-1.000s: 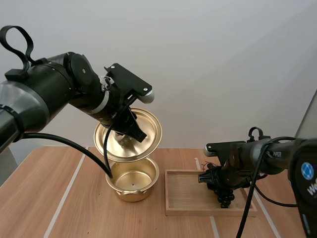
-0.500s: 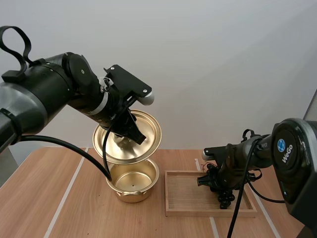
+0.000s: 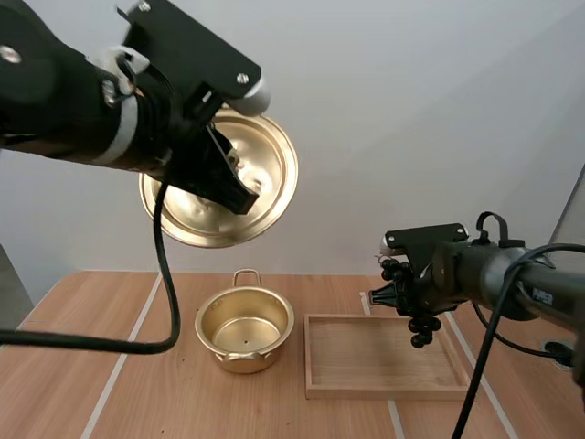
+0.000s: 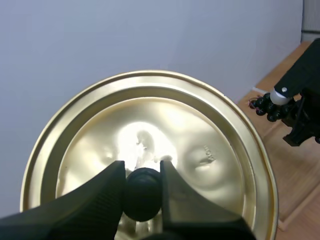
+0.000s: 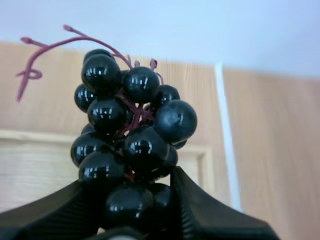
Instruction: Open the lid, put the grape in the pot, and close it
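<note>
The golden pot [image 3: 244,329] stands uncovered on the table. High above it and to its left, my left gripper [image 3: 236,187] is shut on the black knob [image 4: 142,187] of the golden lid [image 3: 219,178] [image 4: 150,145], whose shiny top side faces the camera. My right gripper [image 3: 399,285] is shut on a bunch of dark grapes [image 3: 413,311] [image 5: 127,142], lifted clear above the wooden tray [image 3: 384,370]. The grapes hang over the tray's far right part, with their reddish stem [image 5: 45,50] sticking up.
The tray sits just right of the pot on the wooden table [image 3: 73,366]. In the left wrist view my right gripper with the grapes [image 4: 270,107] shows beyond the lid's rim.
My left arm has raised the lid far higher and toward the left. My right gripper has lifted the grapes off the tray.
</note>
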Robot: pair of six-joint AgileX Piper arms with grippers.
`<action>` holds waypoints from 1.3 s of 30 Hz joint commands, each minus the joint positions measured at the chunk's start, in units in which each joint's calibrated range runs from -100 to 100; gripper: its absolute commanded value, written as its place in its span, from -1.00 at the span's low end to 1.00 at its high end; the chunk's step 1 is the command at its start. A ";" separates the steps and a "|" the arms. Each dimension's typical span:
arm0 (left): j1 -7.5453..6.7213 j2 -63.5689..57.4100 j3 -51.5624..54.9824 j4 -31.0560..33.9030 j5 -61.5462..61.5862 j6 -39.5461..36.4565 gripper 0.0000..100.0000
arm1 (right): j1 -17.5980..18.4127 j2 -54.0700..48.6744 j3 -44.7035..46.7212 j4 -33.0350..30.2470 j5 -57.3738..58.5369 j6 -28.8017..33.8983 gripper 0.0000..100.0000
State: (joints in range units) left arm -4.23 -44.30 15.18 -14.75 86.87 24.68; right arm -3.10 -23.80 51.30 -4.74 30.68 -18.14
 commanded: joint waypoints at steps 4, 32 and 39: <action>-0.21 -10.34 -10.70 0.87 0.46 -0.65 -1.00 | 6.60 -10.92 -0.31 0.23 -0.37 -11.00 -1.00; -0.21 -17.47 -24.43 7.57 5.91 -7.31 -1.00 | 25.08 8.31 -12.10 0.81 -5.55 -13.58 -1.00; -0.21 -17.47 -24.43 7.76 6.50 -7.31 -1.00 | 25.08 15.42 -15.73 1.03 -5.55 -13.58 -1.00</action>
State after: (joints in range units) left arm -4.23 -61.57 -8.93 -7.29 93.60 17.95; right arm 21.91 -9.83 36.82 -3.87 26.40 -31.35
